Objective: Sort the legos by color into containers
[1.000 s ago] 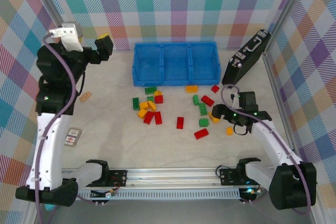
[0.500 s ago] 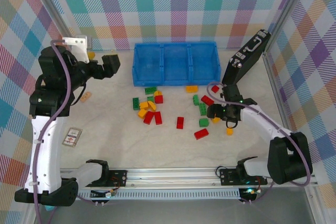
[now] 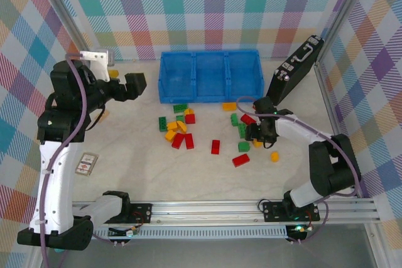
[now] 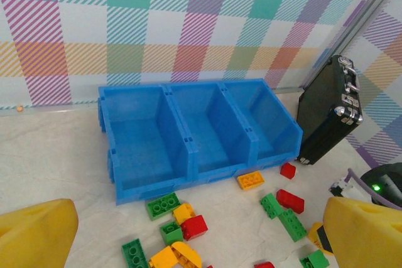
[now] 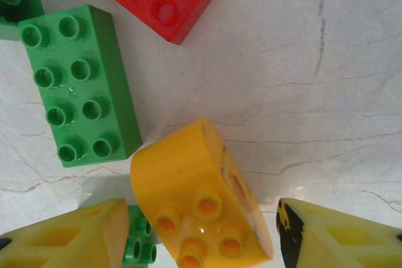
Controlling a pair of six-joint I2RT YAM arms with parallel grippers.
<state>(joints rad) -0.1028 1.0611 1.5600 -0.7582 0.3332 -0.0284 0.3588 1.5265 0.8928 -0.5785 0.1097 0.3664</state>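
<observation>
1. Left arm [image 3: 53,174], left side of the top view: glossy white link shells joined by black joint housings [image 3: 63,92].
2. A lilac cable [image 3: 82,95] runs along this arm. A pale grey bracket [image 3: 94,58] sits at its wrist.
3. Left claw [image 3: 135,85]: black body. Its own wrist view shows rounded yellow fingers [image 4: 34,233] at both lower corners.
4. Right arm [image 3: 295,131], right side of the top view: white forearm link, black housings, grey-lilac cable loop [image 3: 248,98].
5. Right claw [image 3: 254,134]: yellow fingertips [image 5: 69,236] with moulded recesses. The lower-right one carries a black mark.
6. Green indicator lamp [image 4: 377,187] on the black right wrist housing.
7. Black bases [image 3: 295,205] fixed to a silver rail [image 3: 207,208] along the bottom edge.
</observation>
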